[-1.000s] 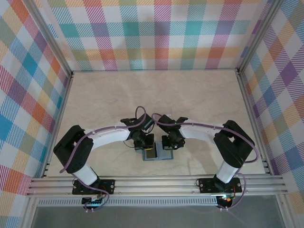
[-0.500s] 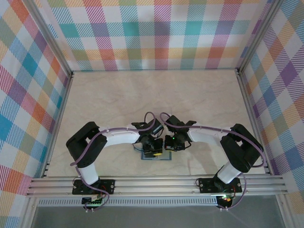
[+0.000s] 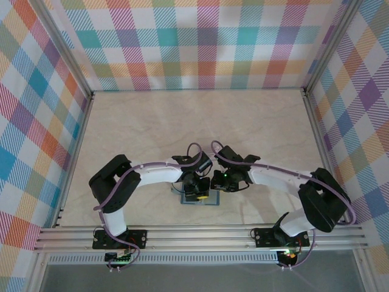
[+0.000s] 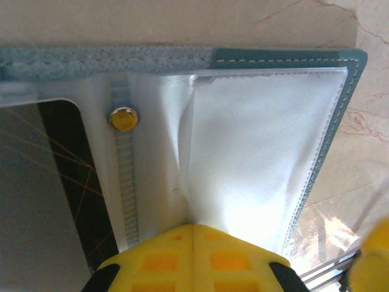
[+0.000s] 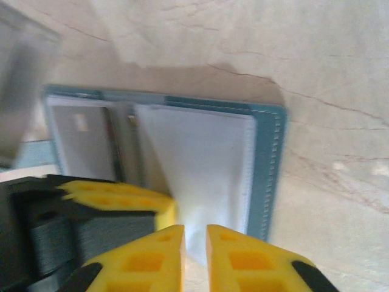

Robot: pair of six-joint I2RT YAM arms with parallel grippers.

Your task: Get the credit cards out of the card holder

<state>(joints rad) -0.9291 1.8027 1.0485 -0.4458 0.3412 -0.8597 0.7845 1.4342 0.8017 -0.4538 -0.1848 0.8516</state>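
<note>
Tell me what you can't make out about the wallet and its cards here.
Top view: card holder mostly hidden under left end effector and right end effector.
Left wrist view: dark card cut off by the picture's left edge.
Left wrist view: sheen on white pocket hides any pale card inside.

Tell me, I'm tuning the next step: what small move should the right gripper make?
Probably close the right gripper on the pale card and draw it out: its jaws hover above the white pocket with a narrow gap, and the left gripper sits on the card holder.
</note>
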